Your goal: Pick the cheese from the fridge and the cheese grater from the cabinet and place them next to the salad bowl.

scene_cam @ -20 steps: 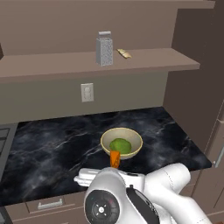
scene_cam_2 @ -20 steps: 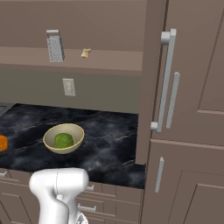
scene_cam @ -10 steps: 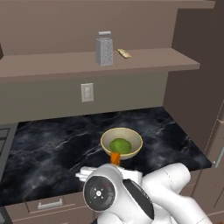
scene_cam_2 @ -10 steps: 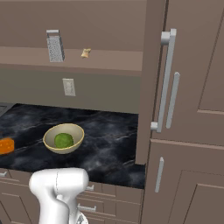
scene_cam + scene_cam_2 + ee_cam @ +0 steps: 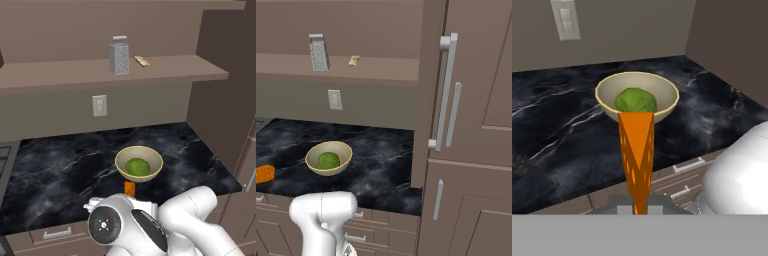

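The black tabletop carries the salad bowl. The cheese grater stands on the cabinet shelf, high above the bowl. The hand is clenched on the cheese, just in front of the bowl.

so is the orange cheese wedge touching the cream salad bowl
Apart. The right base view shows dark counter between the orange cheese wedge and the cream salad bowl.
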